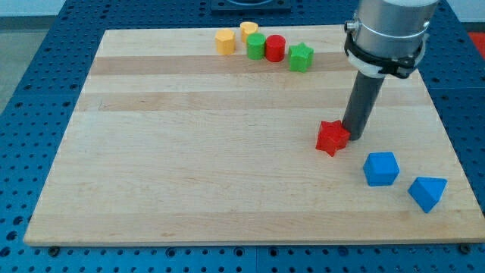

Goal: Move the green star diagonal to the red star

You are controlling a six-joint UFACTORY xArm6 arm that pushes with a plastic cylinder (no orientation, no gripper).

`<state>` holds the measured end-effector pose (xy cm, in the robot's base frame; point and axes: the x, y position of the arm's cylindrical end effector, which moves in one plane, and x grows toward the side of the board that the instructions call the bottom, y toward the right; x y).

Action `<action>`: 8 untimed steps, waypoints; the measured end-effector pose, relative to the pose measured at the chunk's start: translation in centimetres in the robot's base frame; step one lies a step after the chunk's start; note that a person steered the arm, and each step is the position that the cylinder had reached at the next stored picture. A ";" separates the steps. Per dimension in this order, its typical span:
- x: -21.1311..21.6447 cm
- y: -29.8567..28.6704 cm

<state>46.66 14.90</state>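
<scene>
Camera view shows a pale wooden counter that lies on a blue surface with many small holes. On this counter there are eight small coloured blocks, and one robot arm comes down from the view's top right.

At the end of the arm there is a straight dark rod, and its tip stands on the counter just beside the red star, on that star's right side in the view. The tip seems to touch the red star or nearly touch it; which of the two cannot be told. This end effector has no jaws, so there is nothing that can be apart, together or clamped on a block.

The green star lies near the view's top, well apart from the red star and from the tip. It is the right end of a small row of blocks. Just beside it on the left is a red cylinder, then a green cylinder that touches the red one. Further left are two yellow blocks: one yellow block behind, and a yellow hexagon-like block in front of it.

Toward the view's bottom right lie a blue cube-like block and, near it on the right, a blue wedge-like block.
</scene>
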 end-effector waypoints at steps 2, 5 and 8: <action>0.6 0.0; -7.9 0.0; -19.1 0.1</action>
<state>27.56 15.03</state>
